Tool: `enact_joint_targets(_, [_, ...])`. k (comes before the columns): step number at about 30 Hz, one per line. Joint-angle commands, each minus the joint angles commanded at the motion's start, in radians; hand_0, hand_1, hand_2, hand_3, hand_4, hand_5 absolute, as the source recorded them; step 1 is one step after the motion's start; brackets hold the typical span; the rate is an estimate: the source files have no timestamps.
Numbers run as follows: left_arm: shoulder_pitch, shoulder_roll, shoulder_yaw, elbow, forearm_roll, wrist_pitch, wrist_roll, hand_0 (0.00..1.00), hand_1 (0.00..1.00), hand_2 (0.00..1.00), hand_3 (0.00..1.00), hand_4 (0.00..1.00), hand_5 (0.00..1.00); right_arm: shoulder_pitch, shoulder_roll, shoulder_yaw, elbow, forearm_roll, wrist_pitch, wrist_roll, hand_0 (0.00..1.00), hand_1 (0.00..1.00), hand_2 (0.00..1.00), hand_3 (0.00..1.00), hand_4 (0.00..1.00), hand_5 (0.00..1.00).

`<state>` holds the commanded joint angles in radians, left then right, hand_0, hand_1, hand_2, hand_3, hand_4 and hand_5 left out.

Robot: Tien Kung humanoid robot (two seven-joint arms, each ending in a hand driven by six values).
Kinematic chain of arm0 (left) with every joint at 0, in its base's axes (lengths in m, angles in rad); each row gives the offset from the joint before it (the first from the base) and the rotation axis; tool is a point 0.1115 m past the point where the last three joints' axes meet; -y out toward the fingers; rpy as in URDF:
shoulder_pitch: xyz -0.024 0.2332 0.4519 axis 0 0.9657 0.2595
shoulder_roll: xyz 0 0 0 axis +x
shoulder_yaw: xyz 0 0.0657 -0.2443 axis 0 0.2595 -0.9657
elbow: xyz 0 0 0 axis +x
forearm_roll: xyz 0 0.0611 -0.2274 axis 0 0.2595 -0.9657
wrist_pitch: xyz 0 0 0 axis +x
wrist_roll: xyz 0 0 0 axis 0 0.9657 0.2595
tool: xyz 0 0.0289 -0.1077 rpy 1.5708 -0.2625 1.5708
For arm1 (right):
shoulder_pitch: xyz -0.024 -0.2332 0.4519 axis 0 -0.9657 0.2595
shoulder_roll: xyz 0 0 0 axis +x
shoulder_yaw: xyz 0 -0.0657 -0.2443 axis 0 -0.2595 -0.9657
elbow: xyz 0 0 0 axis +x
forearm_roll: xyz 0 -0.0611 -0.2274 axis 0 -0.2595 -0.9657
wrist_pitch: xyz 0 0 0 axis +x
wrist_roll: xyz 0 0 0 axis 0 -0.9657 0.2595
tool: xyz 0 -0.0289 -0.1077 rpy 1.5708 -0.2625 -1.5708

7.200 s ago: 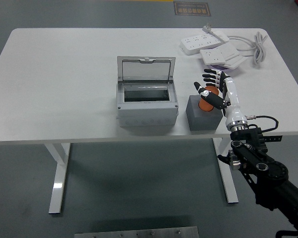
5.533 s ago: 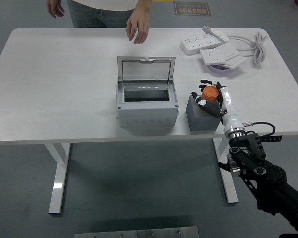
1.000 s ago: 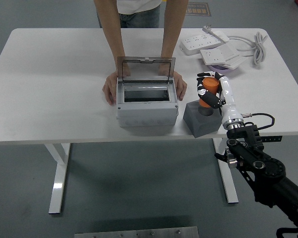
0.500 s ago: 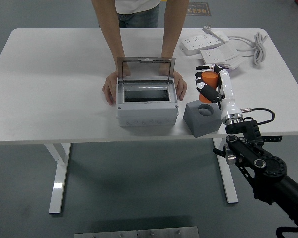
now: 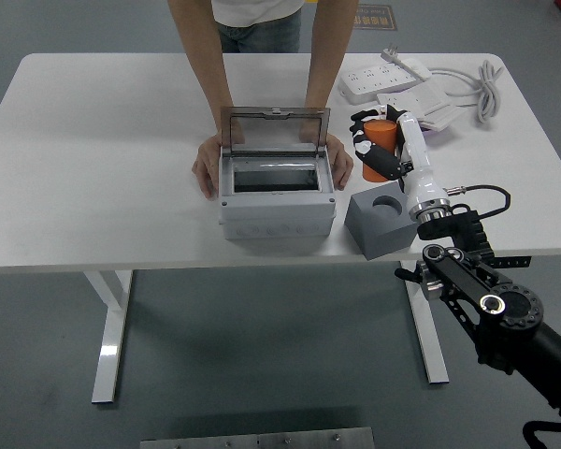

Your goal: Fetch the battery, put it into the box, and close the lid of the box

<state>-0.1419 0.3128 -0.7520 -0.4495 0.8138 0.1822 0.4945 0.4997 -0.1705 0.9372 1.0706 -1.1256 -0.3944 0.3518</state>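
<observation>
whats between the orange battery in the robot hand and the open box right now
In the head view, only a person's hand, pressed against the box's right side, and bare table. The battery is held above the gray holder block, right of the box.

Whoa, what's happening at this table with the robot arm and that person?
The robot's right hand grips an orange battery, held in the air above the grey holder block, whose round hole is empty. A person at the far side has both hands on the sides of the grey box, whose lid stands open. The battery is not in the box yet. Power strips lie at the table's far right.
</observation>
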Motion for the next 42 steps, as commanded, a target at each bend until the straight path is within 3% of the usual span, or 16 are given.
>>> enact_joint_targets(4, [0.0,0.002,0.0,0.0,0.0,0.0,0.001,0.684,0.745,0.6,0.501,0.336,0.003,0.031,-0.018,-0.027,0.022,-0.082,0.017,-0.07,0.096,0.234,0.27,0.293,0.102,0.028])
enact_joint_targets(6, [0.0,0.003,0.0,0.0,0.0,0.0,0.0,0.684,0.749,0.602,0.501,0.339,0.008,0.048,-0.024,-0.039,0.029,-0.126,0.027,-0.103,0.047,0.211,0.269,0.321,0.09,0.01])
enact_joint_targets(13, [-0.002,0.007,0.0,0.0,0.0,-0.001,0.001,0.685,0.749,0.603,0.502,0.336,0.012,0.155,-0.066,-0.147,0.045,-0.367,0.085,-0.256,0.046,0.21,0.265,0.32,0.045,0.014])
enact_joint_targets(18, [-0.001,0.011,-0.002,0.0,0.001,-0.001,0.003,0.685,0.75,0.604,0.502,0.336,0.013,0.208,-0.073,-0.183,0.028,-0.492,0.097,-0.304,0.05,0.212,0.266,0.321,0.039,0.019])
enact_joint_targets(25, [-0.002,0.015,-0.003,0.0,0.004,-0.002,0.004,0.685,0.75,0.604,0.5,0.335,0.014,0.273,-0.057,-0.231,-0.014,-0.616,0.117,-0.358,0.055,0.22,0.27,0.322,0.034,0.027])
enact_joint_targets(42, [-0.011,0.02,-0.01,-0.001,0.016,-0.004,0.01,0.686,0.751,0.603,0.501,0.333,0.014,0.343,0.036,-0.328,-0.127,-0.655,0.132,-0.431,0.054,0.222,0.274,0.328,0.042,0.019])
